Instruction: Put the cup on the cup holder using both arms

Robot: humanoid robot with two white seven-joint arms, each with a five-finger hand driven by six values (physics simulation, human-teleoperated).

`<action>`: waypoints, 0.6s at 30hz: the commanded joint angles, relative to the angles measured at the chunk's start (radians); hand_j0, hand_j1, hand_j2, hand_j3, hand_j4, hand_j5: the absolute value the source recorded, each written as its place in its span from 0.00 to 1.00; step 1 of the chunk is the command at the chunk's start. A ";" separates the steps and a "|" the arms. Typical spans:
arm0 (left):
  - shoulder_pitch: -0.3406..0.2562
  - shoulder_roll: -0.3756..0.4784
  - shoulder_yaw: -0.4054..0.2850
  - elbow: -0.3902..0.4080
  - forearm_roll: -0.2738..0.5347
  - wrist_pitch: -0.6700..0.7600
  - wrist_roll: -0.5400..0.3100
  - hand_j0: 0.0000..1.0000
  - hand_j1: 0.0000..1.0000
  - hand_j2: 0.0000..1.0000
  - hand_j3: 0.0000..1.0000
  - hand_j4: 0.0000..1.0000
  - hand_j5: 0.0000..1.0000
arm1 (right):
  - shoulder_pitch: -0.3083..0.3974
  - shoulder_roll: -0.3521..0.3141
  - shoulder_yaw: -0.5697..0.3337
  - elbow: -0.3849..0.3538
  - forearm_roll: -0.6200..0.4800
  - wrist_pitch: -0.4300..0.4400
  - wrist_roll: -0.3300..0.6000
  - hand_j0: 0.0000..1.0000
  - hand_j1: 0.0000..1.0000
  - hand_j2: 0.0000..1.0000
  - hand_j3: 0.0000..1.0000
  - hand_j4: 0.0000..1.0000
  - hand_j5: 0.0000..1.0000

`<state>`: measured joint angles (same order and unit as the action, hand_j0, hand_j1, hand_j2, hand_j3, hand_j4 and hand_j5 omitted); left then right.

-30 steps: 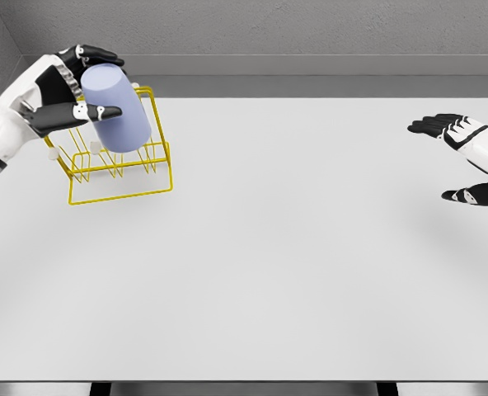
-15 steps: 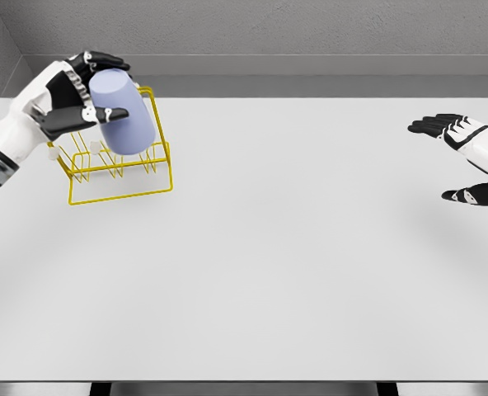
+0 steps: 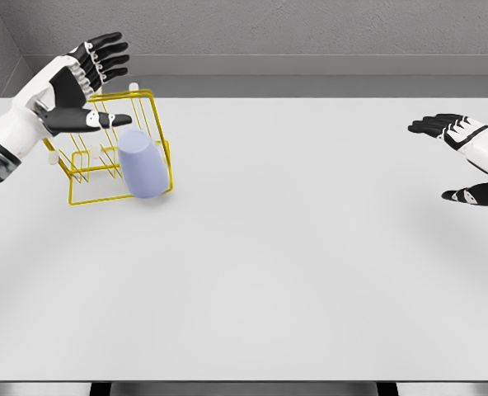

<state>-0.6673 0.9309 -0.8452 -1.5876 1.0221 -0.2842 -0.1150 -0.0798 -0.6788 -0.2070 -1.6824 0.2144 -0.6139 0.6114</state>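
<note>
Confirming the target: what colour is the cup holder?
Yellow wire; the holder shows best in the head view.

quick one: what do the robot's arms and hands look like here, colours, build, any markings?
Both arms are smooth white shells. The left hand has black fingers with white and grey knuckle segments and a black thumb; a darker grey banded section shows on its forearm at the picture's edge. The right hand is likewise black-fingered with a white back plate. No cables, logos or printed markings visible.
</note>
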 commanded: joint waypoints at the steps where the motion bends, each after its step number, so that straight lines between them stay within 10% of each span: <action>1: 0.000 0.002 0.002 -0.009 0.000 -0.009 0.000 1.00 1.00 1.00 1.00 1.00 1.00 | 0.000 -0.001 0.000 0.000 -0.007 0.003 -0.001 1.00 1.00 1.00 1.00 1.00 1.00; 8: 0.012 0.017 0.002 -0.040 -0.010 -0.116 -0.002 1.00 1.00 1.00 1.00 1.00 1.00 | 0.000 -0.001 0.000 0.000 -0.007 0.003 -0.001 1.00 1.00 1.00 1.00 1.00 1.00; 18: 0.190 0.138 0.014 -0.032 -0.042 -0.327 -0.002 1.00 1.00 1.00 1.00 1.00 1.00 | 0.003 -0.001 -0.008 0.012 -0.007 0.003 -0.001 1.00 1.00 1.00 1.00 1.00 1.00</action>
